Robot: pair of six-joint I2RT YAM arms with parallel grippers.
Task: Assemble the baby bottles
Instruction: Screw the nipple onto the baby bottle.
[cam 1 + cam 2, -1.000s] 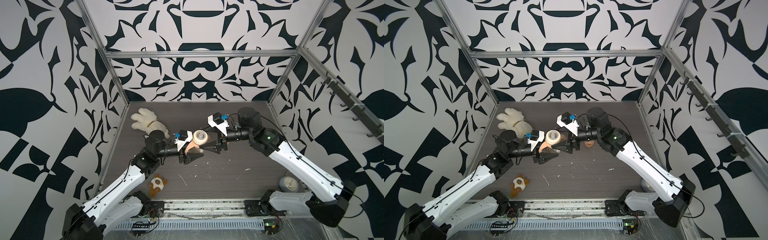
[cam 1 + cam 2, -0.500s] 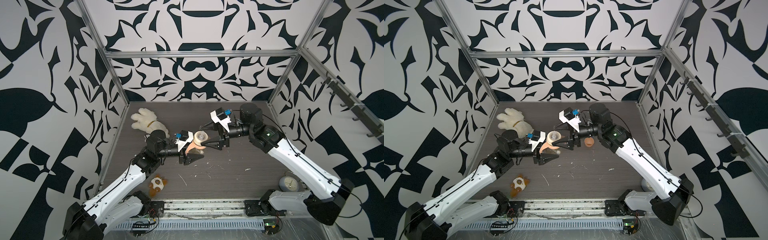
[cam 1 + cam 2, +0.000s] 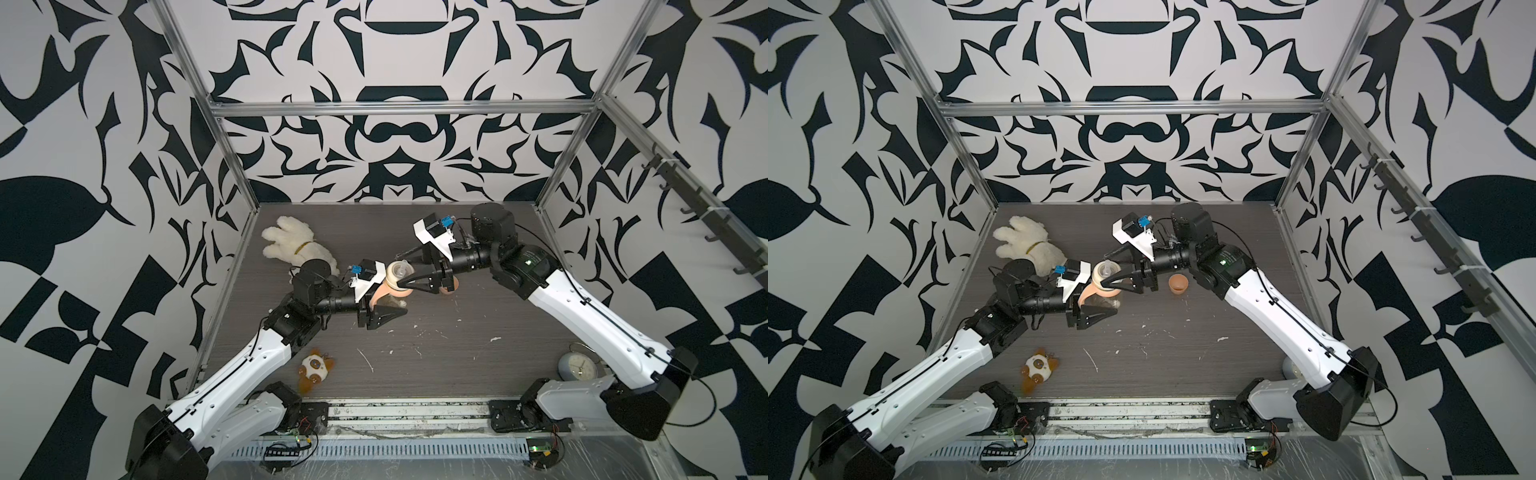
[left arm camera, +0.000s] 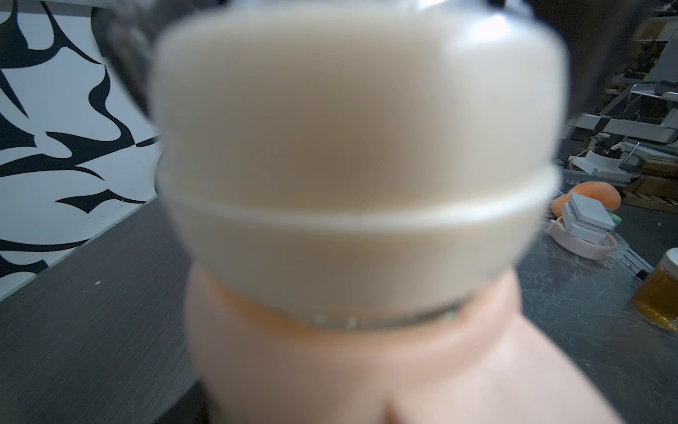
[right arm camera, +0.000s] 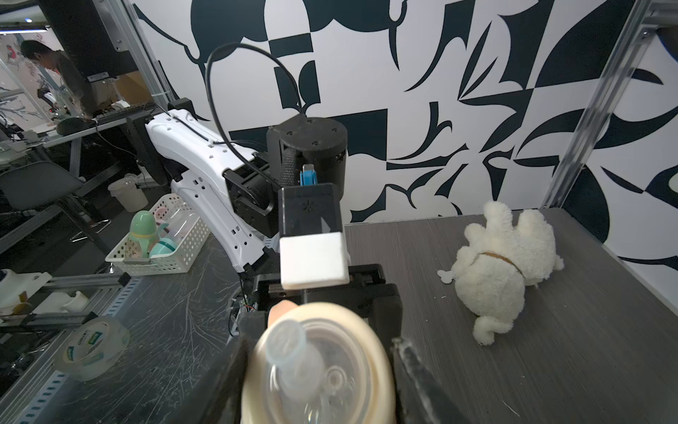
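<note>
Forearms level: my left tool (image 3: 392,295), from 8 o'clock, holds the baby bottle (image 3: 380,291); right tool (image 3: 1104,270), from 3 o'clock, clamps its cream collar (image 5: 367,352).

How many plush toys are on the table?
2. A white plush lies at the back left of the table; a small brown-and-white plush lies front left. Some of the table is covered, so another could be hidden.
</note>
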